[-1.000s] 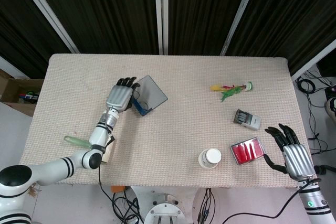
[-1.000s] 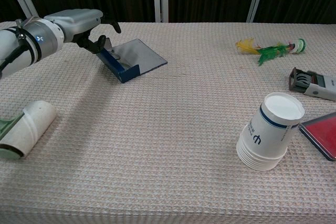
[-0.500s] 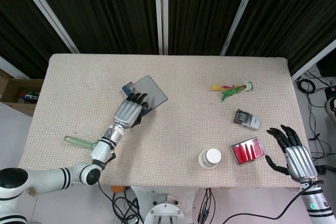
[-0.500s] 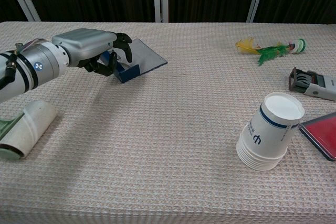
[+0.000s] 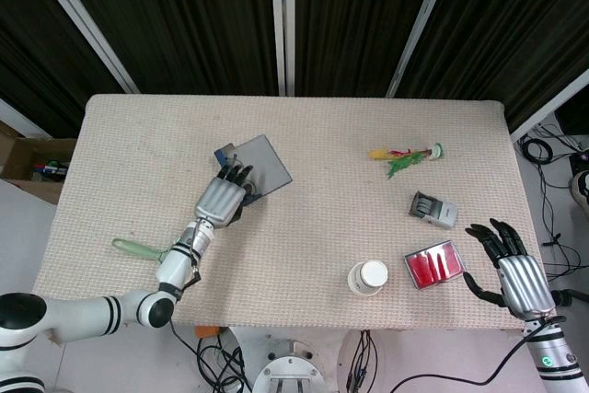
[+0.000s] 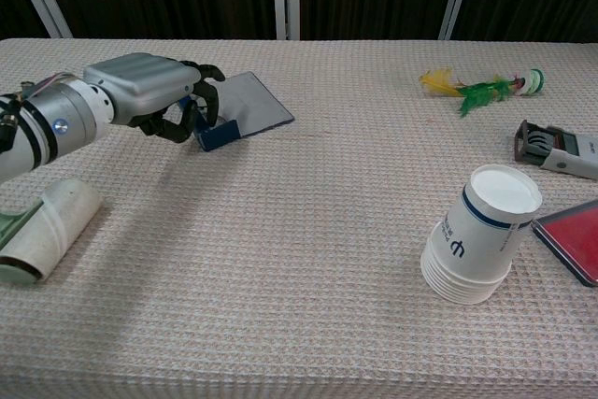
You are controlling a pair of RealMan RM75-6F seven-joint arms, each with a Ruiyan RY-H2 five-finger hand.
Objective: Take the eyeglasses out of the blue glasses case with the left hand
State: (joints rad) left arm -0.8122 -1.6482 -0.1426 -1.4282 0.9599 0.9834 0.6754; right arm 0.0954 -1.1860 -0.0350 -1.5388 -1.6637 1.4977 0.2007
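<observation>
The blue glasses case (image 5: 264, 160) lies open on the table left of centre, with its grey lid (image 6: 250, 103) tilted back and its blue tray (image 6: 218, 135) toward me. My left hand (image 5: 220, 198) reaches in from the near side. Its dark fingers (image 6: 202, 100) curl down over the tray and touch it. The eyeglasses are hidden under those fingers, so I cannot tell whether they are held. My right hand (image 5: 517, 271) hovers above the near right table edge with its fingers spread and holds nothing.
A stack of paper cups (image 6: 481, 235) stands upside down at the near right. Next to it are a red pad (image 5: 433, 263), a grey stamp (image 5: 433, 209) and a feather shuttlecock (image 5: 406, 156). A pale roller with a green handle (image 6: 45, 231) lies at the near left.
My left hand came from the case's far-left side to its near side and curled its fingers over the blue tray. The lid now sits lower. The right hand stayed put.
</observation>
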